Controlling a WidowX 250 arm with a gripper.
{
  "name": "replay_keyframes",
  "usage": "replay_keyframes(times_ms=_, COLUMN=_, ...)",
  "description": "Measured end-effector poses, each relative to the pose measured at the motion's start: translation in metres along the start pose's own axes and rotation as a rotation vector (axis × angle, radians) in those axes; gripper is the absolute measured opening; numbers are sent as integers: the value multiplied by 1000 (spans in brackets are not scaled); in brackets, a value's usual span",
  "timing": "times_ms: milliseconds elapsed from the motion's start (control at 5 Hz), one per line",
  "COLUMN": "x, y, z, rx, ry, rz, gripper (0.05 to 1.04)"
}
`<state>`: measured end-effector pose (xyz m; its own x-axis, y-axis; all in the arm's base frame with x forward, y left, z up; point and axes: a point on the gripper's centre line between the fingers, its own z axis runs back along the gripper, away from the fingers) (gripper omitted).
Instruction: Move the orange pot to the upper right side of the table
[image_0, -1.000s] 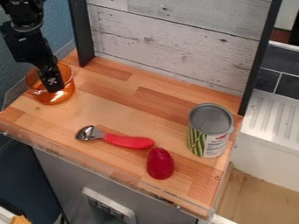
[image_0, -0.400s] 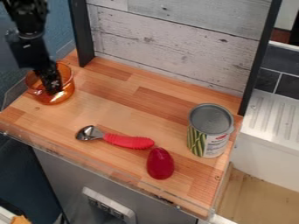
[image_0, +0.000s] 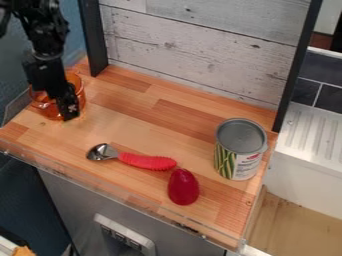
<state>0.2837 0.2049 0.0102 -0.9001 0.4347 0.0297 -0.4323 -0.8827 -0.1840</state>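
The gripper (image_0: 69, 116) hangs down at the upper left, its lower end in front of or at the near right wall of the orange pot. I cannot tell whether it touches the pot. The transparent orange pot (image_0: 48, 109) stands upright at the left end of the wooden table (image_0: 127, 127), partly hidden behind the gripper.
A metal scoop with a red handle (image_0: 147, 161) lies near the front middle, with a dark red egg-shaped object (image_0: 183, 187) beside its handle. A grey-lidded can (image_0: 239, 150) stands at the right. A whitewashed plank wall (image_0: 200, 50) and black posts bound the back.
The gripper has moved a little to the right and lower in the view, from inside the pot's outline to its near right edge. The pot has not visibly moved.
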Motion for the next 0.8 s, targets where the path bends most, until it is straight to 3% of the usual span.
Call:
replay_keyframes(times_ms=200, x=-5, y=-1, z=-6, rx=29, ry=12, rz=-6, gripper=649)
replay_keyframes(times_ms=400, x=-5, y=-2, z=-6, rx=24, ry=11, rz=-16, gripper=341)
replay_keyframes(times_ms=600, x=-6, y=-2, z=-6, rx=23, ry=14, rz=-25, gripper=137)
replay_keyframes(times_ms=800, x=-3, y=5, z=-6, rx=23, ry=16, rz=-48, gripper=78)
